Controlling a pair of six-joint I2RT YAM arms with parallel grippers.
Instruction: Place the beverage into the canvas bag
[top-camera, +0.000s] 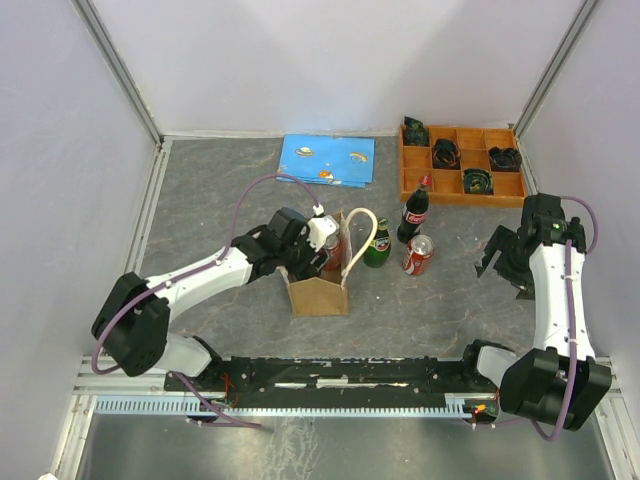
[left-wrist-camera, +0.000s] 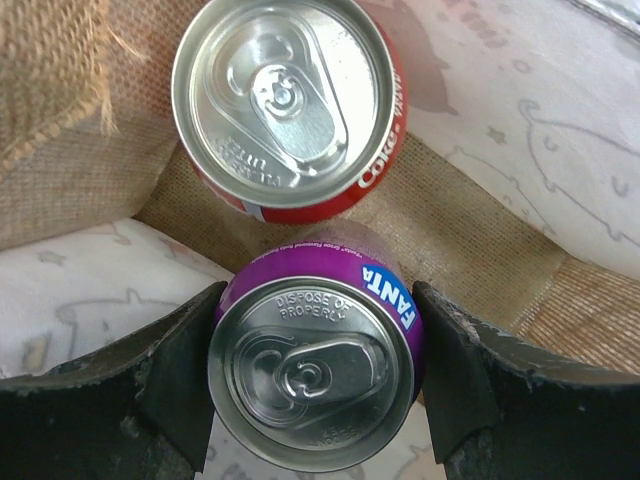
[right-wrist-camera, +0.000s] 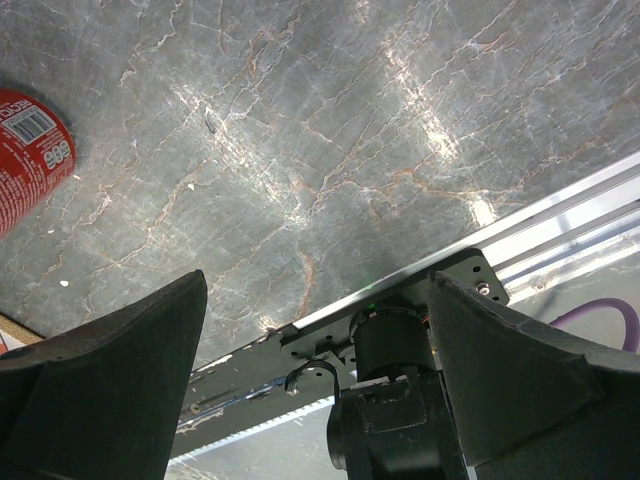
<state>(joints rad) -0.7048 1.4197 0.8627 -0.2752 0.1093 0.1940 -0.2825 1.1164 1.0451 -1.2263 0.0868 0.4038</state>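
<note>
The canvas bag (top-camera: 318, 292) stands upright in mid-table, one cream rope handle sticking out to its right. My left gripper (top-camera: 325, 243) reaches into the bag from above. In the left wrist view the left gripper (left-wrist-camera: 317, 300) is shut on a purple Fanta can (left-wrist-camera: 315, 385), one black finger on each side of it. A red Coke can (left-wrist-camera: 285, 100) stands upright just beyond it on the bag's burlap floor (left-wrist-camera: 490, 250). My right gripper (top-camera: 497, 258) is open and empty, raised at the right of the table; it also shows in the right wrist view (right-wrist-camera: 315, 285).
A green bottle (top-camera: 377, 243), a Coke bottle (top-camera: 413, 212) and a red can (top-camera: 418, 255) stand right of the bag; the can also shows in the right wrist view (right-wrist-camera: 25, 155). An orange compartment tray (top-camera: 505, 190) and a blue booklet (top-camera: 327, 160) lie at the back.
</note>
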